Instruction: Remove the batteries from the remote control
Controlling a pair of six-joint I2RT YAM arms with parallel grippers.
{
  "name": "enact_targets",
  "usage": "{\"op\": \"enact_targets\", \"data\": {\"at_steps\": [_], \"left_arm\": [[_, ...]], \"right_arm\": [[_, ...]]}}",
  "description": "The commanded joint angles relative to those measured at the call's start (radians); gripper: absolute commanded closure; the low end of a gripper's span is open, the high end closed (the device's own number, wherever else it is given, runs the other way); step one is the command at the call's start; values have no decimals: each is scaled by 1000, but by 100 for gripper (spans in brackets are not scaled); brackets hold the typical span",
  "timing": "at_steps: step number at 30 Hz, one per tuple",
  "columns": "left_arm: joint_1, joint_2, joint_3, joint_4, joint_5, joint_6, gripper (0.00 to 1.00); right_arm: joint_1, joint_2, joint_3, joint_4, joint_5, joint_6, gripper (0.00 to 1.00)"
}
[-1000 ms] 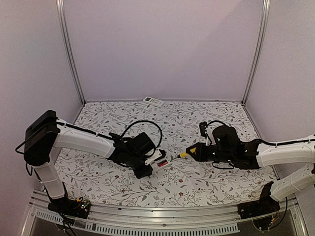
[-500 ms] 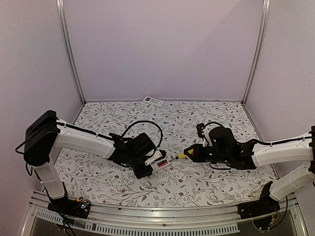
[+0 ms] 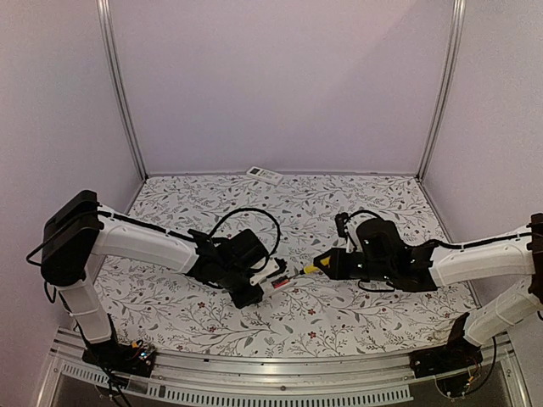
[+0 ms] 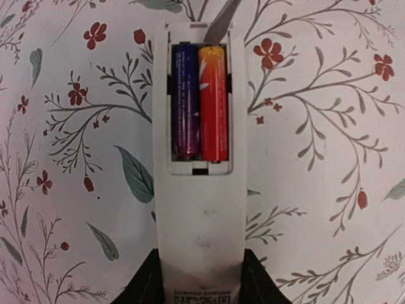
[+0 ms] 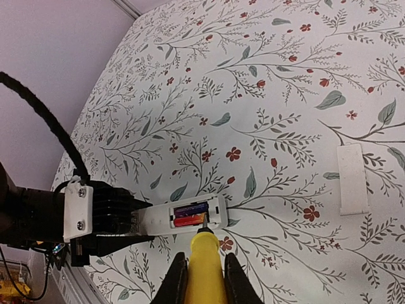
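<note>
**A:** Starting left, what's the left gripper [image 4: 201,288] doing?

**B:** It's clamping the remote control [image 4: 199,215] by its near end, 2 fingers [image 4: 147,286] squeezing the long sides. I'm reading that as bracing it so prying isn't shoving it across the table [image 3: 339,203].

**A:** Where's the remote sitting, and which way is it pointing?

**B:** It's lying flat on the floral table, back face up, between the 2 arms. In the top view its long axis is running roughly left to right. The open compartment end is facing the right arm, and the other end is sitting in the left jaws.

**A:** Batteries?

**B:** The batteries [image 4: 200,101] are both sitting in the bay, 2 cells side by side and touching: the dark one [image 4: 185,101] and the reddish one [image 4: 214,101]. They're lying parallel to the remote's long axis. No unloading done yet, I'm judging.

**A:** And on the right?

**B:** The right gripper [image 5: 202,278] is closed around the yellow handle of the screwdriver [image 5: 204,269]. The tip is resting at the compartment's far edge by the reddish cell, probably lining up to lever it out.

**A:** Anything further right?

**B:** A flat white strip [image 5: 352,177] is lying well apart from the remote, likely the cover.
</note>
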Motion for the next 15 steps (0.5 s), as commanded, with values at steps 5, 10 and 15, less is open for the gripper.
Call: {"op": "enact_targets", "data": {"at_steps": [5, 10, 15], "left_arm": [[-21, 25, -2, 12, 2, 13, 79], [-20, 27, -2, 11, 2, 14, 79], [-20, 31, 1, 9, 0, 14, 80]], "right_arm": [[10, 30, 27, 28, -25, -1, 100], [12, 33, 25, 27, -25, 2, 100], [13, 34, 38, 28, -72, 7, 100]]}}
